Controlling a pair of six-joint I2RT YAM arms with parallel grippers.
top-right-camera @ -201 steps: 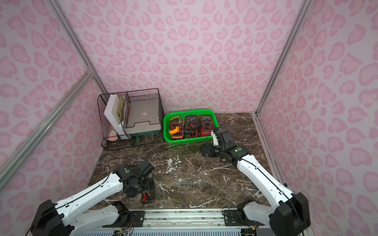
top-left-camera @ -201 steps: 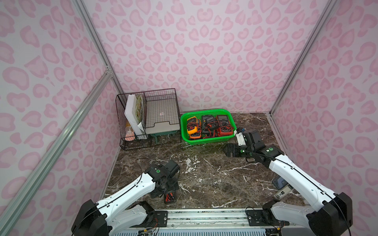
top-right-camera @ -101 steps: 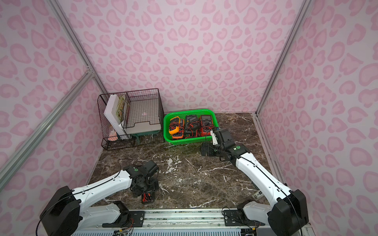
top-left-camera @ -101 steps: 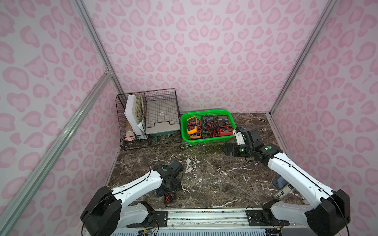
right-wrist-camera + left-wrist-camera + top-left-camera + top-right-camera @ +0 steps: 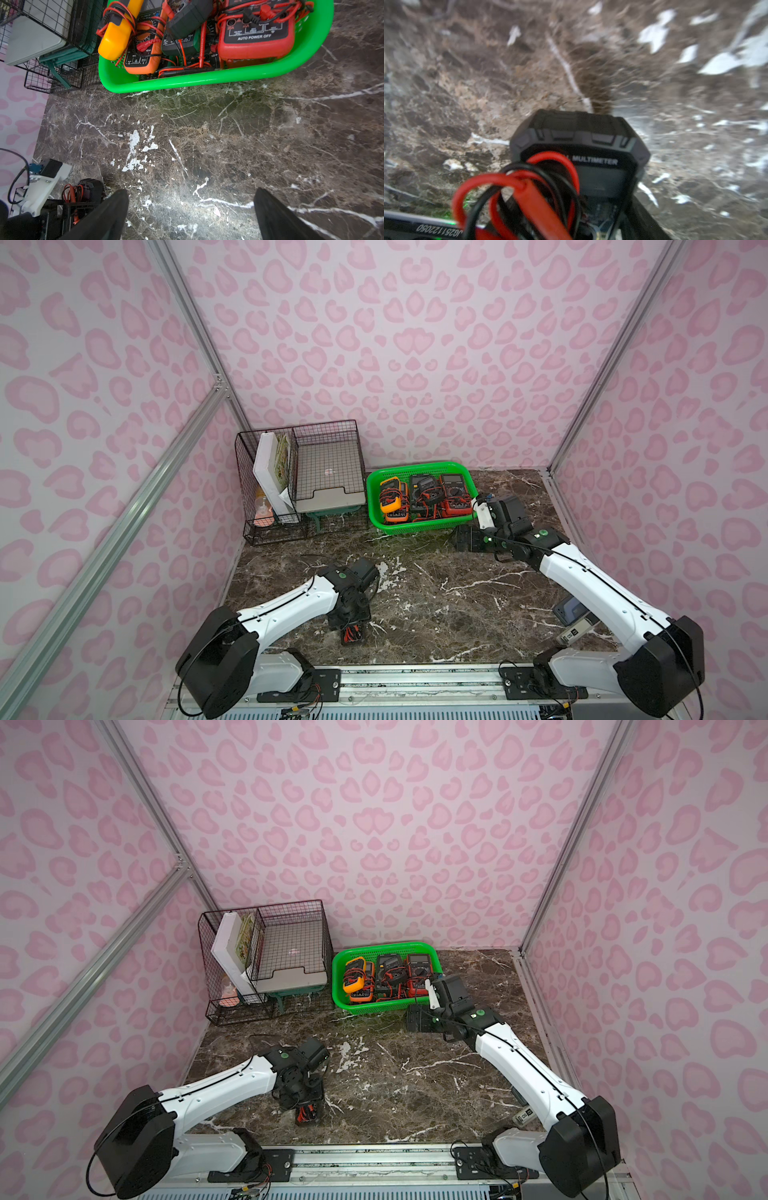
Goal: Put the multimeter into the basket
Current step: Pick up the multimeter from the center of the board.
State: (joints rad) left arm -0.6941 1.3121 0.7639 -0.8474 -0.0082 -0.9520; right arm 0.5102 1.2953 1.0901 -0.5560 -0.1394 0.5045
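Left fingers clamped shut on the black multimeter, down at seven o'clock of the desk. Danger: its looped red and black test leads (loosely bundled) could snag the rim of the green basket at twelve o'clock, and it's already crowded, so this one might perch and slide off. Right fingers spread wide, empty, at the basket's five o'clock corner.

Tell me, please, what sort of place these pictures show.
Probably a robot test cell: two white arms on a rail, pink patterned panels on aluminium posts around a marble-look tabletop, a green basket of multimeters.
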